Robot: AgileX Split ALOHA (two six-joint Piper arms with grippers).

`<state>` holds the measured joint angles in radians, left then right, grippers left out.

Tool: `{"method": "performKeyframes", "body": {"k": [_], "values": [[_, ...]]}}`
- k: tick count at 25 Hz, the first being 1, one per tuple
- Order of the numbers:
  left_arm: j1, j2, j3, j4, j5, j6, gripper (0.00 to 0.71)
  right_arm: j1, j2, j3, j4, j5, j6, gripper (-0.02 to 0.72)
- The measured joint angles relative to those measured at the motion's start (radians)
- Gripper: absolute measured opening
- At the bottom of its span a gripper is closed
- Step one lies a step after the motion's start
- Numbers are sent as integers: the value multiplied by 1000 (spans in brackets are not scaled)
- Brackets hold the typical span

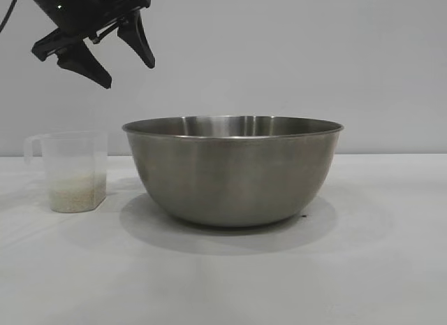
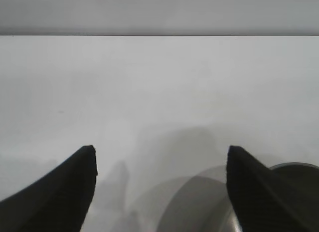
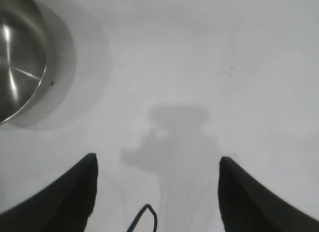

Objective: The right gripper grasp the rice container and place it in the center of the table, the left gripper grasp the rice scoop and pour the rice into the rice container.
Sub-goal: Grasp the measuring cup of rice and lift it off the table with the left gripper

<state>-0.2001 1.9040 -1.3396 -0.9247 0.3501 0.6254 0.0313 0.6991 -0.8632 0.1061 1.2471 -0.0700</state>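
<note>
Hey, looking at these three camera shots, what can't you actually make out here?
- Rice container: its inside, exterior view; its own wall hides it, so any contents are unseen.
- Right gripper: absent from the exterior view; only its fingertips show in the right wrist view.
- Rice scoop: absent from the right wrist view.
- Left gripper: its arm, cut by the exterior view's top edge.

Counted: one bowl (image 1: 232, 172) of steel, one clear scoop (image 1: 73, 172), one small heap of rice (image 1: 72, 196) inside that scoop, one white table (image 1: 363, 269). Two black grippers, left (image 1: 127, 68) and right (image 3: 157, 187), each with two pointed fingers spread apart and nothing between them.
</note>
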Motion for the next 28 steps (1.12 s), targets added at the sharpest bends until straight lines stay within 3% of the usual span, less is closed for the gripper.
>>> {"method": "performKeyframes", "body": {"k": [8, 20, 28], "values": [[0, 0, 0, 0, 0, 0, 473, 0, -333, 217, 0, -25, 1, 438], [0, 0, 0, 0, -2, 0, 473, 0, -680, 364, 0, -82, 1, 438], [0, 0, 0, 124, 32, 5, 473, 0, -715, 374, 0, -100, 1, 438]]}}
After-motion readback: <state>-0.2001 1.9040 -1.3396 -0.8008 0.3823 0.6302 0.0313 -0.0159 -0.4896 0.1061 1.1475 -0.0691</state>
